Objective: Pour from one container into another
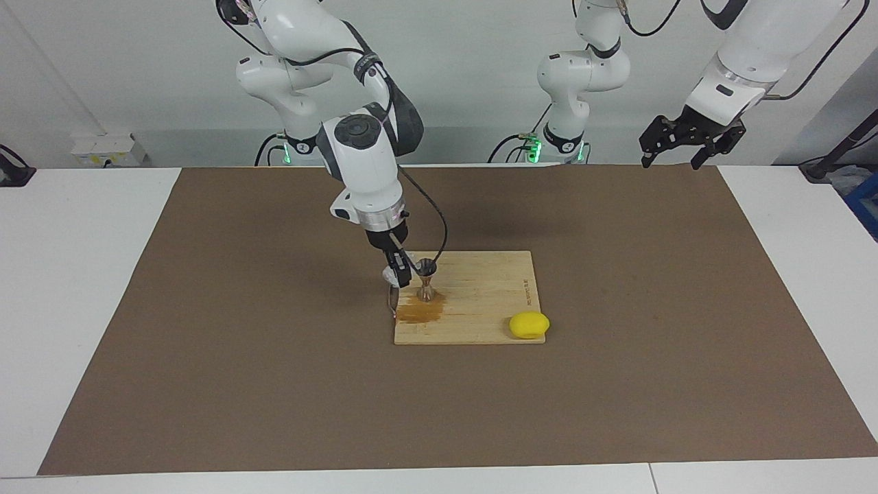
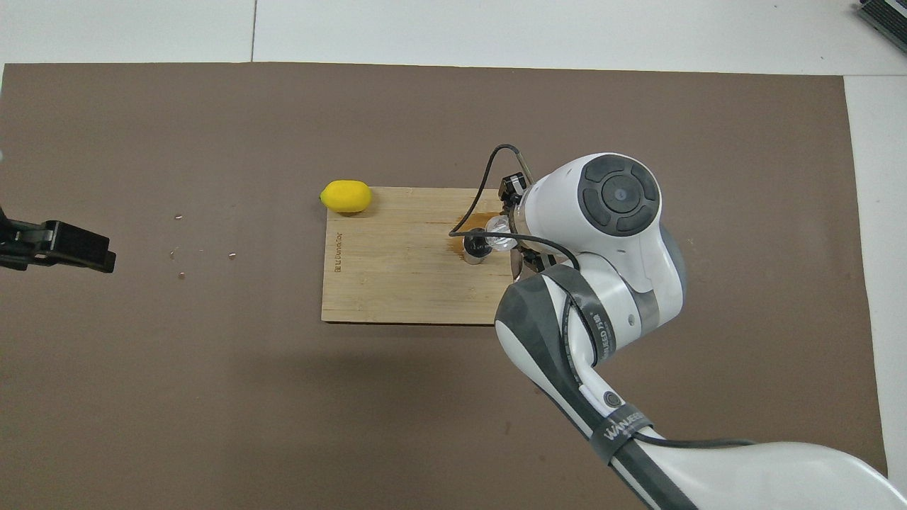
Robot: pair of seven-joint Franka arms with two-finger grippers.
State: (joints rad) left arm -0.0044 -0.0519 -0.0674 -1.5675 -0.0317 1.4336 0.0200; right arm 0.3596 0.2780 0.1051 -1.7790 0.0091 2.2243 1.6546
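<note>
The glass tumbler (image 2: 500, 235) is up in the air, tipped over w/ its mouth toward the steel jigger (image 1: 426, 278), pinched in the right gripper (image 1: 399, 278); the fingers clamp its sides, which leaves the mouth free to pour. It sits right beside and slightly above the jigger's top cone, so prob. mid-pour. The jigger stands upright on the wooden cutting board (image 1: 494, 288), near the board's edge toward the right arm's end of the table, which keeps that arm's reach short. Under and around the jigger's foot there's a brown wet stain (image 1: 420, 312) on the board, spreading away from the robots; looks like liquid missed the small cone or overflowed, so the tilt likely needs to be gentler and the lip better centred over the cone. A lemon (image 1: 529, 325) lies at the board's corner toward the left arm's end, farther from the robots than the jigger and well apart from it, so out of the way of the pour. The left gripper (image 1: 678, 147) waits, fingers spread, holding nothing, over the brown mat (image 1: 206, 343) at its own end. A few small drops of liquid lie on the mat on that side.
</note>
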